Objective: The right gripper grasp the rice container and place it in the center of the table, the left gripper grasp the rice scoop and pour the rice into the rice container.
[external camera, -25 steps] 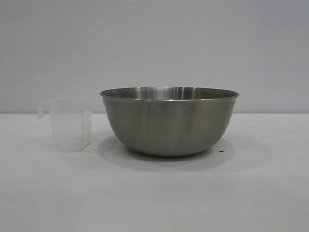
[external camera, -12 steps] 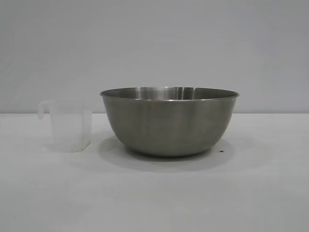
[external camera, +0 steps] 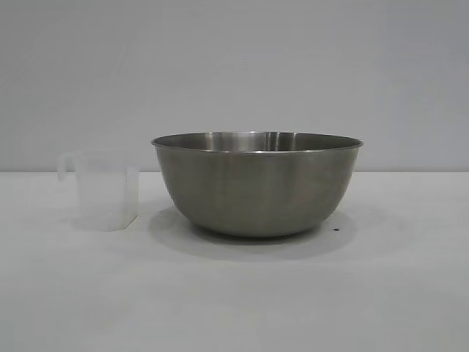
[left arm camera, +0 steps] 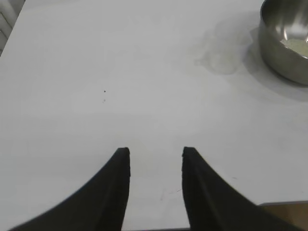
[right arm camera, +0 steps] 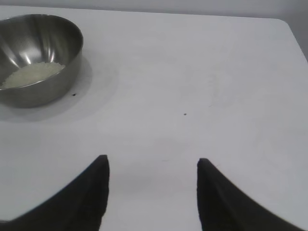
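Note:
The steel rice container (external camera: 256, 187) stands in the middle of the white table (external camera: 234, 293). It also shows in the left wrist view (left arm camera: 286, 41) and the right wrist view (right arm camera: 36, 57), with white rice (right arm camera: 31, 74) lying in its bottom. The translucent rice scoop (external camera: 106, 189) stands upright just left of the bowl, handle to the left; in the left wrist view it is a faint shape (left arm camera: 219, 57). My left gripper (left arm camera: 155, 151) is open and empty above bare table. My right gripper (right arm camera: 152, 161) is open and empty, away from the bowl. Neither arm shows in the exterior view.
A small dark speck (external camera: 335, 229) lies on the table by the bowl's right side. The table's edge (left arm camera: 284, 204) shows close to the left gripper, and its far corner (right arm camera: 284, 24) shows in the right wrist view.

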